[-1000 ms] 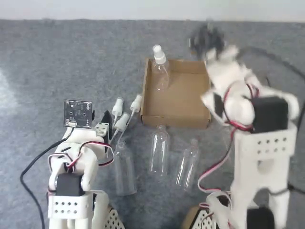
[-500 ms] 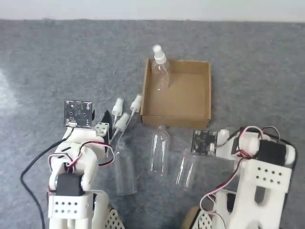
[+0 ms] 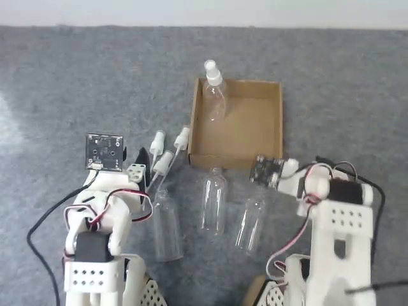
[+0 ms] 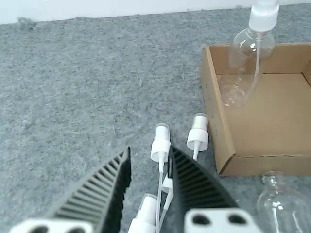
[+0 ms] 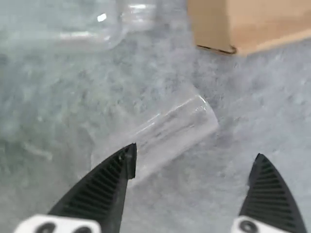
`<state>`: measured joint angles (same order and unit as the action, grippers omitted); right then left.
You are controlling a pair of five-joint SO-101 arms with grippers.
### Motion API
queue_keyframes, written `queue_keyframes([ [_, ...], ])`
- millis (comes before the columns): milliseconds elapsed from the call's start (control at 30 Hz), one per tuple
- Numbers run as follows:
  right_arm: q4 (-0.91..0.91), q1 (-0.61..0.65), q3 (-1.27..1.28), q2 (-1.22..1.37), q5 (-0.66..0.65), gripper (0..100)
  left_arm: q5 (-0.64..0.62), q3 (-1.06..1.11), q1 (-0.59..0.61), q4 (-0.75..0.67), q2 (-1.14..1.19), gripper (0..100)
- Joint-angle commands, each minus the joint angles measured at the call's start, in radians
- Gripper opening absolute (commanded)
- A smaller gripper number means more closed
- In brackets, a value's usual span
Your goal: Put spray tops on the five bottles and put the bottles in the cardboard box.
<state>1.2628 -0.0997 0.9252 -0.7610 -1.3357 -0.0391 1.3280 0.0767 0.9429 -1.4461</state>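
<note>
Meanwhile the left tool (image 4: 149, 150) has not stirred: its jaws stand a little apart over the four loose spray tops (image 3: 164, 162), one thin tube running between them, and they grip nothing. Just to the right, the three bare bottles (image 3: 213, 201) lie where they lay, side by side on the grey bench (image 3: 76, 83), necks toward the cardboard box (image 3: 248, 134). One capped bottle (image 3: 214, 95) leans in the box's far left corner, unmoved.

The change is all on the right. A second ago the right arm was up over the box's far right corner. Half a second ago it had swung back and dropped beside the rightmost bare bottle. Now its wrist has edged toward the box's near right corner. In its wrist view the right tool (image 5: 194, 153) is spread wide and empty. A bare bottle (image 5: 170, 131) lies on the bench between the jaws, untouched, with the box corner close by.

My reading is that one bottle is done and this arm has come back for the next, which must be picked up before a top can go on
</note>
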Motion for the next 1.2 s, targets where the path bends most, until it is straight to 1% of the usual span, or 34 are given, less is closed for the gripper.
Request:
queue_keyframes([
  [0, -0.127, -0.038, -0.015, 0.154, 0.189, 30.3, 0.000, -0.007, 0.006, -0.029, -0.011, 11],
  [133, -0.228, -0.105, -0.087, 0.332, 0.413, 24.3, 0.000, -0.007, 0.006, -0.028, -0.011, 11],
  [267, -0.231, -0.214, -0.227, 0.479, 0.631, 15.6, 0.000, -0.007, 0.006, -0.025, -0.011, 11],
  [367, -0.229, -0.314, -0.311, 0.575, 0.712, 11.9, 0.000, -0.007, 0.006, -0.025, -0.011, 11],
  [433, -0.229, -0.383, -0.358, 0.628, 0.749, 11.5, 0.000, -0.005, 0.005, -0.025, -0.011, 11],
  [533, -0.229, -0.475, -0.425, 0.711, 0.845, 11.6, 0.000, -0.005, 0.005, -0.023, -0.011, 11],
  [633, -0.229, -0.530, -0.483, 0.800, 0.934, 11.7, 0.000, -0.005, 0.005, -0.023, -0.011, 11],
  [767, -0.229, -0.533, -0.537, 0.881, 1.108, 13.2, 0.000, -0.005, 0.005, -0.023, -0.011, 11],
  [833, -0.226, -0.516, -0.552, 0.886, 1.218, 18.2, 0.000, -0.005, 0.005, -0.023, -0.011, 11],
  [933, -0.154, -0.490, -0.597, 0.886, 1.346, 26.1, 0.000, -0.005, 0.005, -0.025, -0.011, 11],
  [1033, -0.090, -0.469, -0.643, 0.886, 1.450, 28.0, 0.000, -0.005, 0.005, -0.025, -0.011, 11],
  [1100, -0.064, -0.455, -0.674, 0.886, 1.473, 28.2, 0.000, -0.005, 0.005, -0.025, -0.011, 11],
  [1167, -0.036, -0.450, -0.706, 0.886, 1.447, 28.2, 0.000, -0.005, 0.005, -0.025, -0.011, 11],
])
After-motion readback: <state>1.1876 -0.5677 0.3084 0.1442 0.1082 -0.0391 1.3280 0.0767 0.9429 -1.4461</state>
